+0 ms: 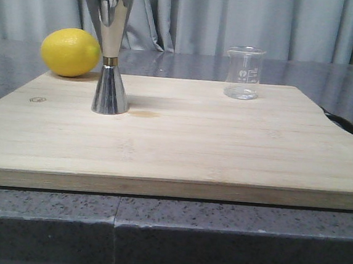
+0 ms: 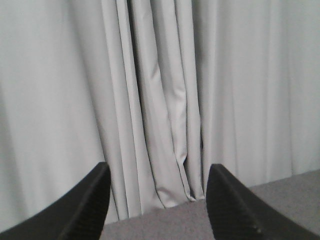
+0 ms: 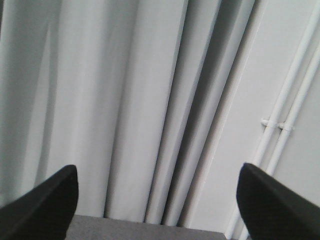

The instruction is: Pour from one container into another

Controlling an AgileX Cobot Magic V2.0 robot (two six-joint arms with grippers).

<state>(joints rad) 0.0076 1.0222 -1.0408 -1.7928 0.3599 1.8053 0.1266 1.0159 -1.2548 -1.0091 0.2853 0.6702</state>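
A small clear glass beaker [image 1: 243, 73] with faint white marks stands upright at the back right of the wooden board [image 1: 182, 139]. The tall steel hourglass jigger [image 1: 111, 55] with its brass waist band stands upright on the board's left part. Neither arm shows in the front view. In the left wrist view my left gripper [image 2: 157, 172] is open, nothing between its black fingers [image 2: 90, 200], and it faces grey curtain. My right gripper [image 3: 157, 175] is open wide and empty, also facing curtain. Neither beaker nor jigger appears in the wrist views.
A yellow lemon [image 1: 70, 52] lies on the board's back left corner, close to the jigger. A dark curved object [image 1: 347, 125] pokes out past the board's right edge. The board rests on a grey stone counter [image 1: 155, 235]. White pipes [image 3: 285, 120] run down the wall.
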